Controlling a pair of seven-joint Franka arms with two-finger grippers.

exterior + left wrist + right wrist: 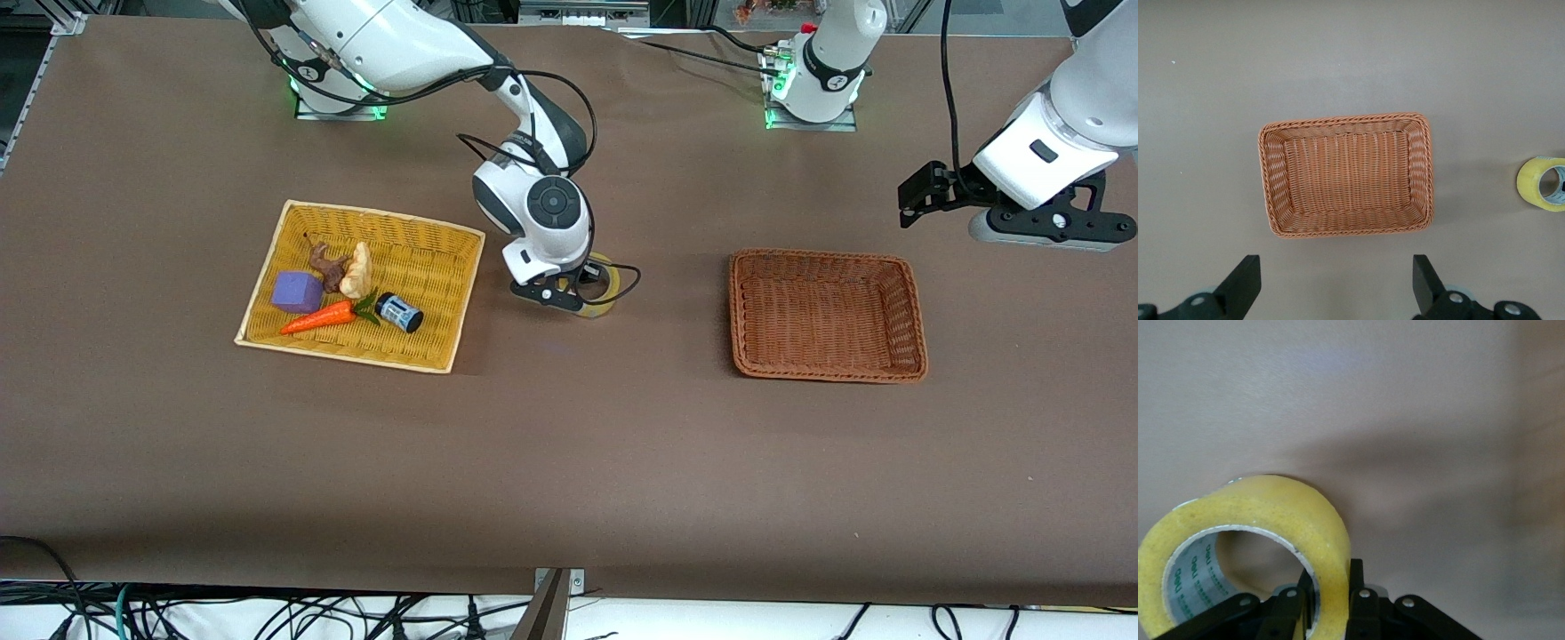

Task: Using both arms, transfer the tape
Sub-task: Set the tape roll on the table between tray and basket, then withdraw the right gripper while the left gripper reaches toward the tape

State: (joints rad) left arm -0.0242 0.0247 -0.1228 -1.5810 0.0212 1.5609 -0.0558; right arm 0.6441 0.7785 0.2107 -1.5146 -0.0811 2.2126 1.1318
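Two black fingers [1361,603] of the right gripper [569,298] pinch the wall of the tape [1245,547], one inside the grey core and one against the yellow outer face. The roll sits low at the brown table [569,462], between the two baskets, and whether it touches the surface or hangs just above it cannot be told. Toward the right arm's end of the table lies the yellow basket [444,267], holding a purple block [296,292], a toy carrot [318,318], a small blue-labelled bottle [399,313] and two pale and brown root-like pieces [345,267]. Toward the left arm's end lies the brown wicker basket [742,311], with nothing in it. The left gripper [925,191] waits up in the air near that end of the table, its fingers [1241,283] spread wide apart, and its wrist view looks down on the brown basket with the tape at the edge of the view.
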